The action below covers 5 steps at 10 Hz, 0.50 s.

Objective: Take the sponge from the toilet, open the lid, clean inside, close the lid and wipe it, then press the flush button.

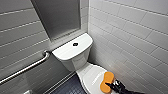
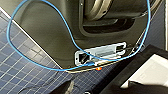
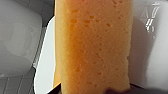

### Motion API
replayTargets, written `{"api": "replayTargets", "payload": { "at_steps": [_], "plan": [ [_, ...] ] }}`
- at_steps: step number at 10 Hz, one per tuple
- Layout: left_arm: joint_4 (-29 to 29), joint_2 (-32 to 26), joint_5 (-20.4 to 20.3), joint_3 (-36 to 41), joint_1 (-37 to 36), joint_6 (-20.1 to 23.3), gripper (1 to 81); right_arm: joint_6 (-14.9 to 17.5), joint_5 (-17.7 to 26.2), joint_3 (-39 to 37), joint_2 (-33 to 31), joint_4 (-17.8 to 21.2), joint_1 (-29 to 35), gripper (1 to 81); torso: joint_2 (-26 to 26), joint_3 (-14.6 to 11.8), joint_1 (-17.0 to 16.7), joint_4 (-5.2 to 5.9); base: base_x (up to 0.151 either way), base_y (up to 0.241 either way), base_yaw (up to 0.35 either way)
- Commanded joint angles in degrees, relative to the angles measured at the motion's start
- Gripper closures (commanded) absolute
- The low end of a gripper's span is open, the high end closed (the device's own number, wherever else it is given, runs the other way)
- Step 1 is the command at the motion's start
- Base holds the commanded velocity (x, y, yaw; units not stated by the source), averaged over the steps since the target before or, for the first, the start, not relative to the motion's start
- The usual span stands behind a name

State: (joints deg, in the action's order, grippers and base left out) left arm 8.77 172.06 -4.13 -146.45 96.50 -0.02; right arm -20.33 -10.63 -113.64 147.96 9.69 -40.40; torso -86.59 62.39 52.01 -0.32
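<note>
Sponge (image 1: 107, 82) first: you have an orange, rounded block with a pitted, open-pored face, lying flat on the closed white lid (image 1: 91, 75) of the toilet (image 1: 75, 58), near the lid's edge on the tiled-wall (image 1: 130, 37) side. Its middle meets the tip of the right gripper (image 1: 115, 86), which reaches in from the side and overlaps it, and its ends stretch to either side of that tip. Beyond the sponge, farther still from the gripper, stands the rounded tank with the small dark flush button (image 1: 75, 44) in the middle of its top. In the right wrist view the sponge (image 3: 92, 45) looms so large that its ends are cut off, and a dark sliver at the bottom of the view is all you get of the gripper, so you cannot tell whether it has closed on the block or merely rests against it. The left gripper (image 2: 66, 87) is a dark blur over the dark tiled floor (image 2: 20, 62), its grip impossible to judge; a blue cable (image 2: 8, 30) loops across the robot's body beyond it. A steel grab bar (image 1: 27, 67) runs along the wall on the side of the tank away from the right gripper.
</note>
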Motion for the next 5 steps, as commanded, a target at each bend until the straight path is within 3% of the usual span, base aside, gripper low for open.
{"api": "replayTargets", "payload": {
  "at_steps": [1, 5],
  "plan": [
    [0.4, 0.4, 5.3, 0.5, 3.0, 0.4, 1.0, 0.1, 3.4, 5.1, -3.4, 0.2, 4.5, 1.0, 0.0, 0.0, 0.0, 0.0, 0.0, 0.0, 0.0],
    [0.4, 0.9, 5.1, 0.5, 2.8, 1.1, 1.0, 0.1, 3.3, 9.7, -7.9, 0.2, 5.2, 1.0, 0.0, 0.0, 0.0, 0.0, 0.0, 0.0, 0.0]
  ]
}}
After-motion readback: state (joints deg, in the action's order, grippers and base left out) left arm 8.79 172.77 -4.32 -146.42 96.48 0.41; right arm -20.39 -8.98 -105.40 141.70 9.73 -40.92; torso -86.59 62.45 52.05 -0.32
